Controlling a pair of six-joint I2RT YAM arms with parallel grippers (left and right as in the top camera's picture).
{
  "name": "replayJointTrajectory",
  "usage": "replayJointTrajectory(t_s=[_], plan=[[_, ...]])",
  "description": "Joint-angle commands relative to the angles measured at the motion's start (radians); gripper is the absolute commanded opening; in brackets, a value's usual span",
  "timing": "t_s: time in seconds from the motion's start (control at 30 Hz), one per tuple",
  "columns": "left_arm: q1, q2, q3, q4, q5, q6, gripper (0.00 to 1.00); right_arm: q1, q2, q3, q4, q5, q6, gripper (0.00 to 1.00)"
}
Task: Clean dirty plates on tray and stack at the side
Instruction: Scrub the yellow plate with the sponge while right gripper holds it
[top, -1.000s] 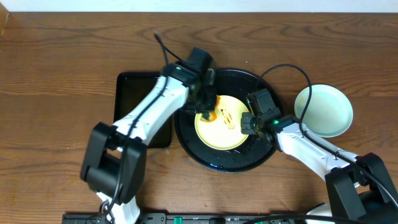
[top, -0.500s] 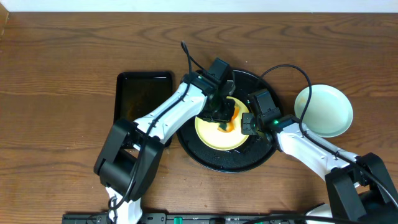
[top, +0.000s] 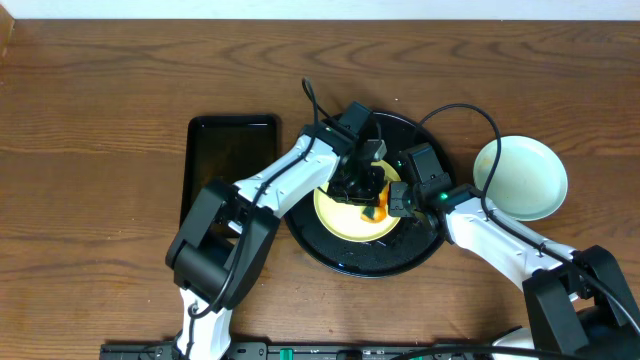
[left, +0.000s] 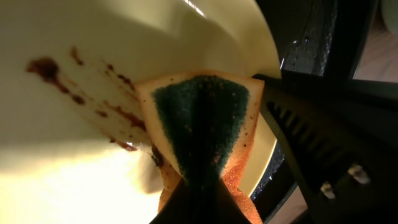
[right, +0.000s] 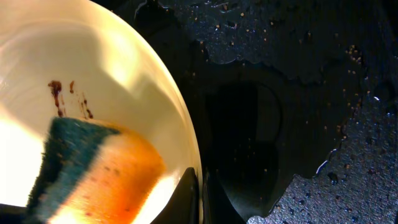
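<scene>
A pale yellow plate (top: 340, 213) lies on the round black tray (top: 330, 250). My left gripper (top: 372, 203) is shut on an orange sponge with a green scrub face (left: 202, 118) and presses it on the plate's right part. Brown smears (left: 46, 67) show on the plate in the left wrist view and in the right wrist view (right: 56, 90). My right gripper (top: 397, 200) is shut on the yellow plate's right rim (right: 194, 180). A pale mint-blue plate (top: 520, 177) sits on the table right of the tray.
A smaller rectangular black tray (top: 228, 165) lies left of the round tray. The round tray's floor (right: 298, 93) is wet and speckled. My two grippers are close together over the tray.
My left gripper has carried the sponge from the plate's upper left across to its right side, near my right gripper. The right gripper has stayed on the rim.
</scene>
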Motion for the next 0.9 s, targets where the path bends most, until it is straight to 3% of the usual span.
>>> replayJointTrajectory(t_s=[0.0,0.13,0.33,0.47,0.63,0.87], plan=[[-0.01,0.019,-0.014,0.002,0.045,-0.006,0.07,0.013,-0.008,-0.003,-0.004,0.028,0.007,0.01],[-0.01,0.032,-0.014,0.005,-0.005,-0.006,0.07,0.013,-0.008,-0.003,-0.012,0.028,0.007,0.01],[0.005,0.036,-0.014,0.019,-0.333,-0.056,0.07,0.013,-0.008,-0.003,-0.06,0.028,0.008,0.01],[0.026,0.039,-0.014,0.063,-0.432,-0.085,0.08,0.013,-0.008,-0.003,-0.103,0.028,0.011,0.01],[0.048,0.036,-0.013,0.076,-0.408,-0.079,0.07,0.013,-0.008,-0.003,-0.122,0.028,0.011,0.01],[0.01,-0.026,-0.013,0.022,-0.175,0.019,0.07,0.013,-0.008,-0.003,-0.117,0.028,0.011,0.01]])
